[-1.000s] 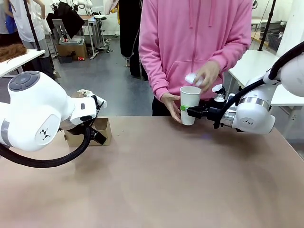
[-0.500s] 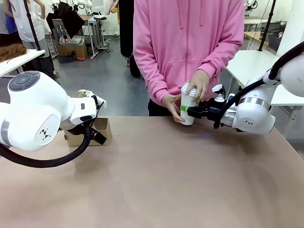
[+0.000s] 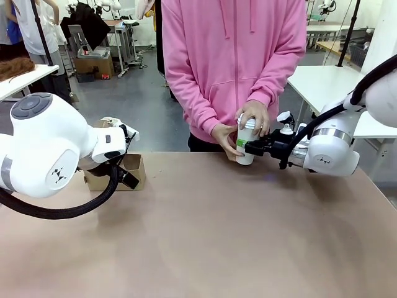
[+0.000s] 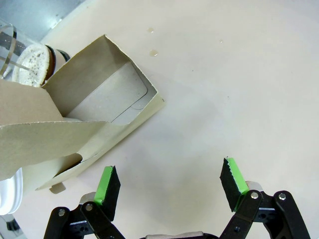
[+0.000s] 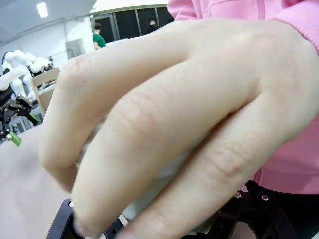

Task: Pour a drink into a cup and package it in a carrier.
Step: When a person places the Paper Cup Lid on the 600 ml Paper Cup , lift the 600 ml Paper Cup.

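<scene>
The white paper cup (image 3: 245,151) stands at the table's far edge, with my right gripper (image 3: 244,146) shut on it from the right. A person's hand (image 3: 253,118) presses a white lid (image 3: 247,124) onto its top while the other hand steadies its left side. In the right wrist view that hand (image 5: 164,114) covers the cup. The brown cardboard carrier (image 3: 134,171) sits at the left, its flaps open (image 4: 94,99). My left gripper (image 4: 170,174) hovers open over the bare table just beside it. The drink is out of view.
A clear glass rim (image 4: 7,39) and a round white-topped thing (image 4: 33,58) stand behind the carrier. A few drops (image 4: 154,51) lie on the tan table (image 3: 205,242). The person in pink stands at the far edge. White tables stand at the right.
The person brought the lid down onto the cup, now presses it with one hand, and has shifted a little to the left. Neither arm has moved.
</scene>
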Robot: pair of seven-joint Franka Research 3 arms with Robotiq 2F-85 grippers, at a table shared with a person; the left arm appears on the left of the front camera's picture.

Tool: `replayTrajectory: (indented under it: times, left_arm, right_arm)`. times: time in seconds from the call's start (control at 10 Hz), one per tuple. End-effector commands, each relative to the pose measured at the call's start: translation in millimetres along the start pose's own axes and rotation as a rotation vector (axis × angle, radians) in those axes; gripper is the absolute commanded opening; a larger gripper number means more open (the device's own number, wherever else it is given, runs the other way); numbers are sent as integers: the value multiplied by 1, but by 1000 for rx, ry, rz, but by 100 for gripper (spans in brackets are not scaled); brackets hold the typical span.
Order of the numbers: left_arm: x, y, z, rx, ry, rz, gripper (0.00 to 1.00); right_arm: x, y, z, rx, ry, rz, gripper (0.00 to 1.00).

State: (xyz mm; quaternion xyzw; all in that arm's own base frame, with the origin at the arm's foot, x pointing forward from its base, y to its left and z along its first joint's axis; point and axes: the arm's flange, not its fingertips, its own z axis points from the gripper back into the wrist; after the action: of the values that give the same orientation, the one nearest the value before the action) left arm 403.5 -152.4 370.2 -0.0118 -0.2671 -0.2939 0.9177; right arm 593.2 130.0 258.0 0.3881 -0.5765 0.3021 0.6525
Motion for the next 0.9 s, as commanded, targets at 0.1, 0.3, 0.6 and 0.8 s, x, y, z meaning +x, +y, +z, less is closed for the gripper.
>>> replayTrajectory:
  times: [0.1, 0.3, 0.6, 0.8]
  left_arm:
    - [0, 0, 0, -2, -1, 2, 100]
    - [0, 0, 0, -2, -1, 2, 100]
    - [0, 0, 0, -2, -1, 2, 100]
    - [0, 0, 0, -2, -1, 2, 100]
  right_arm:
    - [6, 3, -4, -2, -2, 9, 80]
    - [6, 3, -4, -2, -2, 9, 80]
    - [6, 3, -4, -2, -2, 9, 80]
    - [6, 3, -4, -2, -2, 9, 80]
